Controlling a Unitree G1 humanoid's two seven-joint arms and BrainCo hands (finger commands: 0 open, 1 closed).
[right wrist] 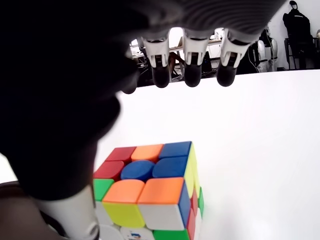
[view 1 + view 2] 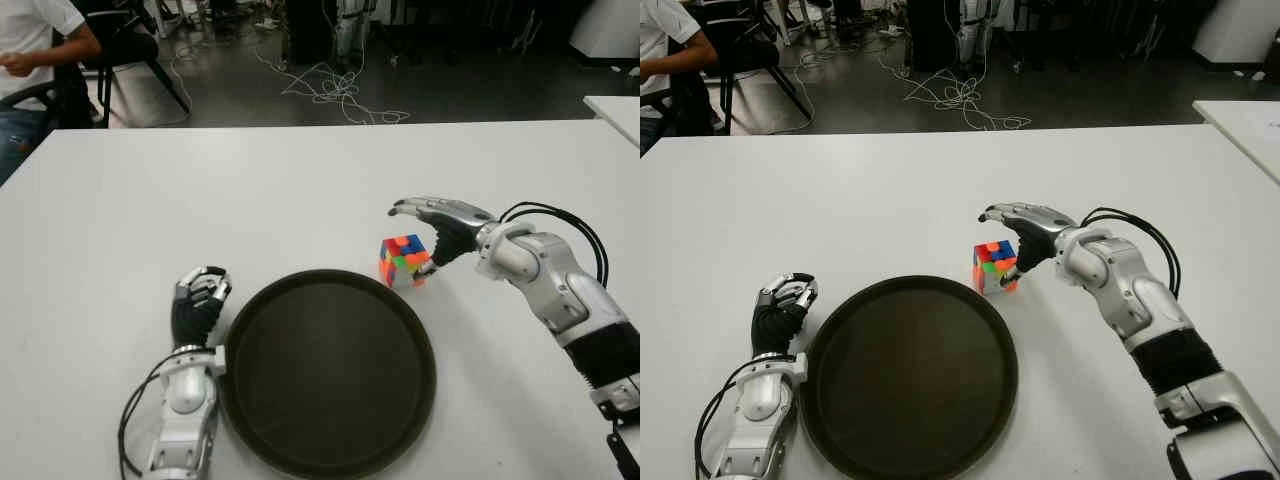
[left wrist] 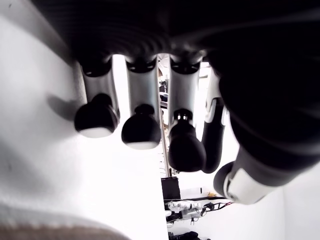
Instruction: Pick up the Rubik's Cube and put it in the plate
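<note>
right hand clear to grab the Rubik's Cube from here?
Probably yes. The right hand is open right over the Rubik's Cube, fingers extended above it, thumb beside it. The cube sits on the white table just outside the plate; nothing blocks it.

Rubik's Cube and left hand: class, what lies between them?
The dark plate's rim lies between the Rubik's Cube and left hand, shown in the eye views.

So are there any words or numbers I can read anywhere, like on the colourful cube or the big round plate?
None can be read.
Rubik's Cube: plain coloured stickers; a small mark low on a white sticker is too blurred to read.
Plate: plain dark surface, no writing.
Table: bare white, no label.
</note>
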